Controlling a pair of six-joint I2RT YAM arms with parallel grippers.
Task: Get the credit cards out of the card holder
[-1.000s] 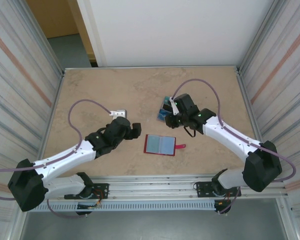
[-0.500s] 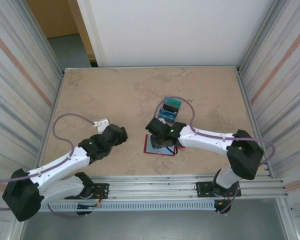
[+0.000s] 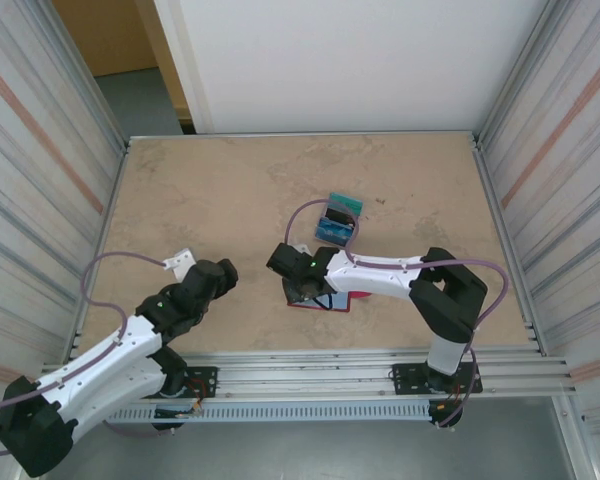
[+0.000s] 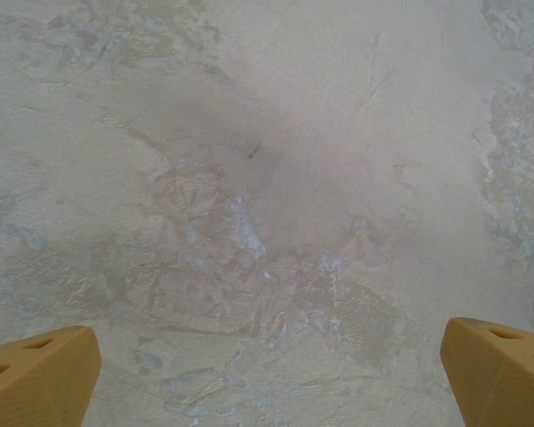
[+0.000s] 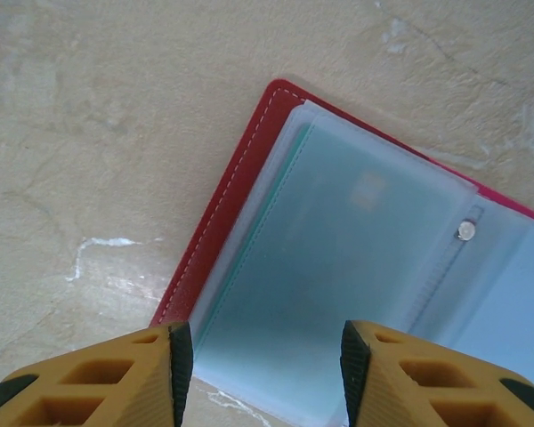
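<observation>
While left end effector (image 4: 269, 345) gapes, right end effector (image 5: 262, 336) hovers ajar, seemingly empty, over card holder (image 5: 356, 249).

We see two arms of one build. The left arm (image 3: 105, 365) and the right arm (image 3: 380, 272) each have smooth white shell links set between bulky matte black joint housings. A thin left lilac cable (image 3: 105, 258) loops free beside the left arm's wrist, and a matching right lilac cable (image 3: 298, 210) arcs off the right arm. We make out a tiny green light (image 3: 310, 265) on the right arm's black wrist. Black base mounts (image 3: 175, 385) are fixed to a silver slotted rail (image 3: 310, 365). The left hand (image 4: 267, 378) ends in orange-yellow plastic fingers (image 4: 36, 378) with oval recesses. The right hand (image 5: 262, 374) has the same, lined with black inner pads (image 5: 180, 360).
</observation>
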